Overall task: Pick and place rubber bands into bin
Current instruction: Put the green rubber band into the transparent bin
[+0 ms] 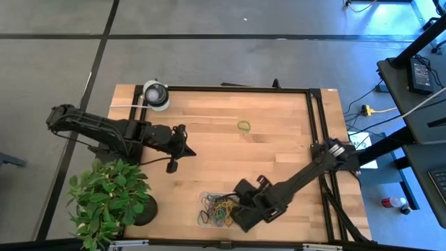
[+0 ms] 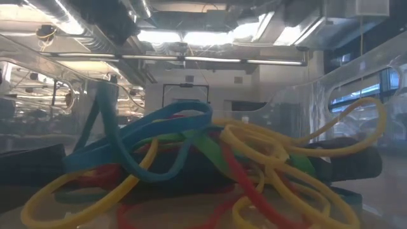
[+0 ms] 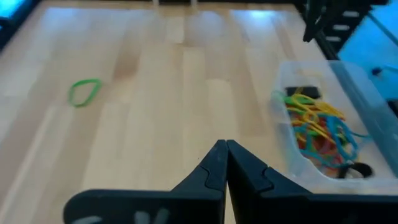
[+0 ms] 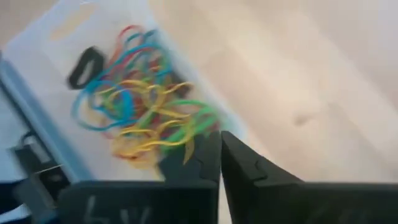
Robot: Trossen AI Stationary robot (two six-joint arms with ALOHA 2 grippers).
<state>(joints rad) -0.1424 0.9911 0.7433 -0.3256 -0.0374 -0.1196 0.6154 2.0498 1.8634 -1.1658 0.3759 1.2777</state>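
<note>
The bin point(image 1: 206, 217) is a clear shallow tray near the table's front edge. It holds a heap of rubber bands point(image 1: 221, 209) in red, green, yellow, blue and black, seen up close in the low view point(image 2: 191, 159). A single green rubber band point(image 1: 243, 126) lies flat on the wood farther back, also in the left wrist view point(image 3: 84, 91). My right gripper point(image 4: 219, 142) is shut and hovers over the bin's right rim point(image 1: 238, 217), with nothing showing between its fingers. My left gripper point(image 3: 225, 152) is shut and empty at the table's left point(image 1: 188, 148).
A round white-and-grey object point(image 1: 156, 94) sits at the far left corner. A potted plant point(image 1: 108, 199) stands at the near left corner. Black frame rails point(image 1: 317, 132) run along the far and right edges. Bare wood lies between the loose green band and the bin.
</note>
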